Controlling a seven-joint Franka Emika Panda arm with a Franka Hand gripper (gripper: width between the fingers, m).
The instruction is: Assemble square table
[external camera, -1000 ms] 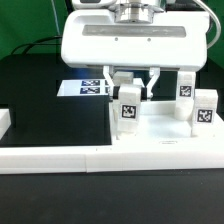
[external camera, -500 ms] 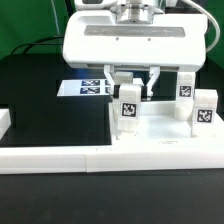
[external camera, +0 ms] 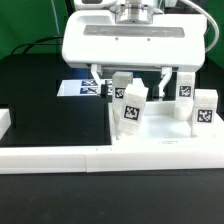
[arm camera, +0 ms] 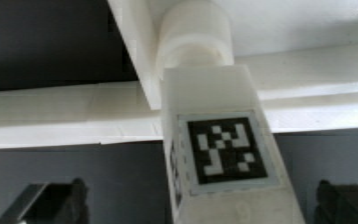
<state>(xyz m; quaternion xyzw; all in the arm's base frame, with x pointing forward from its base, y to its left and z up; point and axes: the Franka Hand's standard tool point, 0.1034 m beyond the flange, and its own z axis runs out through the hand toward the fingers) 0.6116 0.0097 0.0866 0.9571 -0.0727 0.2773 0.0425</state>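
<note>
The square table's white slab lies at the exterior view's right. A white tagged leg block stands on its near-left corner, leaning slightly. My gripper hangs right above it, open, with one finger on each side of the leg's top and not touching it. In the wrist view the leg runs down the middle over the slab's rim, with the dark fingertips far apart and a gap on each side. Two more leg blocks stand at the slab's far right.
The marker board lies on the black table behind the slab's left. A long white border bar runs along the front, and another white piece sits at the left edge. A green backdrop is behind.
The fingers have spread apart and let go of the leg. The leg now leans slightly where it stood upright before.
</note>
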